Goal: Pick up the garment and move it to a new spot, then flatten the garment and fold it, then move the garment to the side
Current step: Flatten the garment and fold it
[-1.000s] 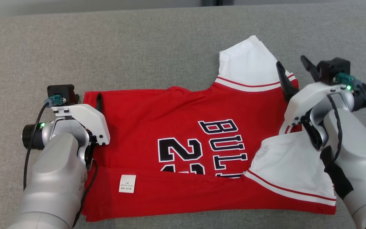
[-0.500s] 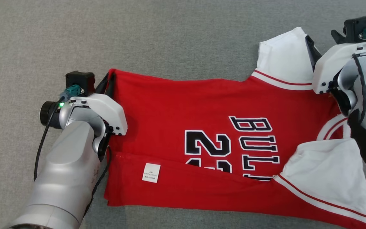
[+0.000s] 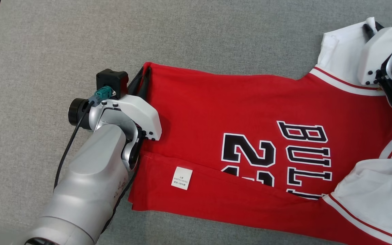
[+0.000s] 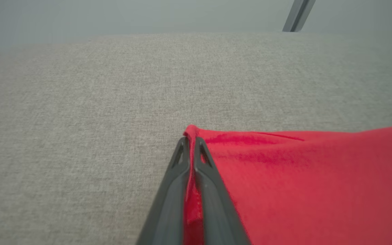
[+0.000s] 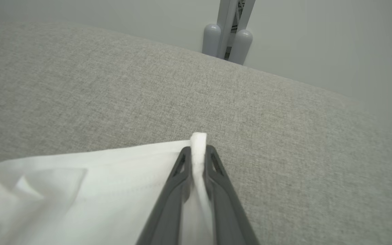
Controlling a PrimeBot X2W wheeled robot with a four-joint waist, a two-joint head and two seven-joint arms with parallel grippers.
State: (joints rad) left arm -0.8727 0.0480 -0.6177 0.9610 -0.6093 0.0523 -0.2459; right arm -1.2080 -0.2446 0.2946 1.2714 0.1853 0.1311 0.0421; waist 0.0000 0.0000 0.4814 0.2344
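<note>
On the left, the left gripper [image 3: 144, 72] lies low over the grey fabric surface [image 3: 63, 51], its two dark fingers pressed together on the far left corner of the garment [image 3: 250, 109]. The left wrist view shows the left gripper [image 4: 191, 144] with a thin ridge of red cloth squeezed between the fingers and poking out just past the tips. From there the garment [image 4: 301, 180] spreads away to that gripper's right, flat on the surface.

The red body runs rightward from this pinched corner. Just behind the left gripper's wrist, on the near side, a strip of the garment is folded over the front, with a small white label [image 3: 181, 178] on it. Further right come the black number [image 3: 248, 153] and the black block lettering [image 3: 305, 154], both partly covered by the folded strip. A white sleeve [image 3: 376, 200] lies over the near right part.

At the far right, the right gripper [image 3: 372, 27] sits at the outer edge of the other white sleeve [image 3: 340, 51]. In the right wrist view the right gripper [image 5: 198, 149] is clamped on that sleeve's edge: a fold of white cloth stands between the fingers and just beyond the tips, and the rest of the sleeve [image 5: 90, 194] lies to the gripper's left.
</note>
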